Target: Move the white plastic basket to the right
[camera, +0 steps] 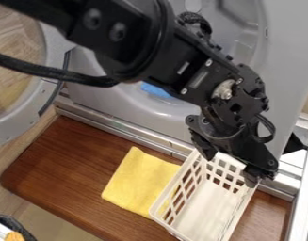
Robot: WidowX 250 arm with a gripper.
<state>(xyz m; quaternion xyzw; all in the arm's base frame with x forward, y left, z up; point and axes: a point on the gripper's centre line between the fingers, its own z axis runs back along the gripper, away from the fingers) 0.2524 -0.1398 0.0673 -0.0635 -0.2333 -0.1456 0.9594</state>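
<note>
White plastic basket [209,207]: on the brown wooden board [61,162], right of the view's centre
Black gripper [229,164]: over the basket's far end — opened wide, two fingers well apart
Yellow cloth [137,181]: left of the basket — partly seen through its lattice side

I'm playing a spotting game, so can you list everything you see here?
Basket: one, white, on the board, right of the cloth
Cloth: one, yellow, on the board
Board: one, brown, lower part
Machine: one, grey, behind the board
Round door: one, grey-rimmed, left
Blue thing: one, at the machine's opening
Metal frame: one, silver, behind the board
Unclear thing: one, dark and orange, bottom left corner
Cable: one, black, upper left
Arm: one, black, from upper left
Gripper: one, black, over the basket's far end
</note>
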